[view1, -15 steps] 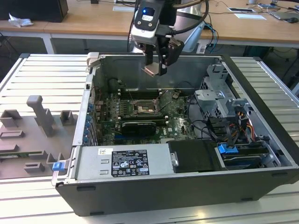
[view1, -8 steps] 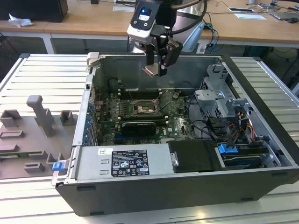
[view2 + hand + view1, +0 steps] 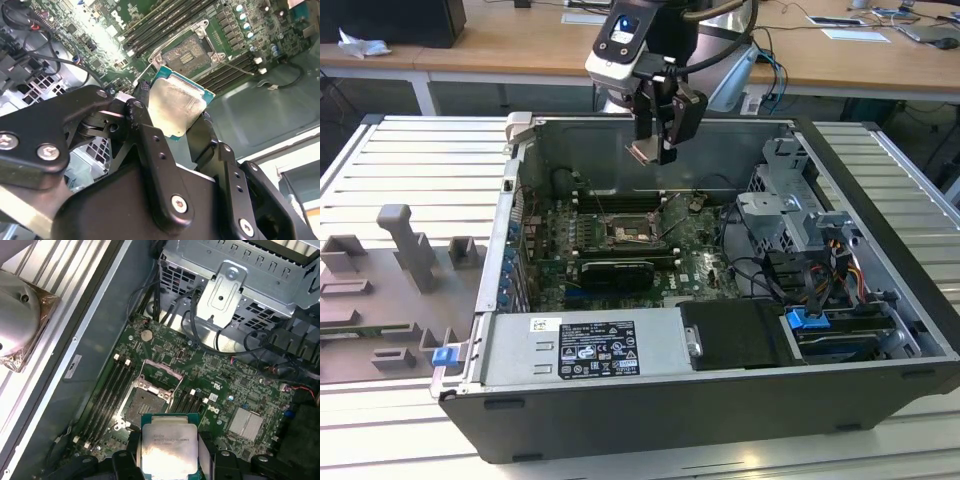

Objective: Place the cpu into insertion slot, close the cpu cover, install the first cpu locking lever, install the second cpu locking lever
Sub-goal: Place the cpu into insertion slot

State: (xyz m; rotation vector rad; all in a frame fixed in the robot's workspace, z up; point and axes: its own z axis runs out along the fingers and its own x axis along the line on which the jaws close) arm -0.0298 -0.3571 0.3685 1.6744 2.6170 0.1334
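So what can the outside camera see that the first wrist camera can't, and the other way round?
Exterior view: the whole computer case, its labelled power supply and grey holders beside it. First wrist view: the coin battery and the cpu face, close up. Both: the end effector holding the cpu, and the empty socket.

Computer case (image 3: 650,425), grey fixture blocks (image 3: 408,245)
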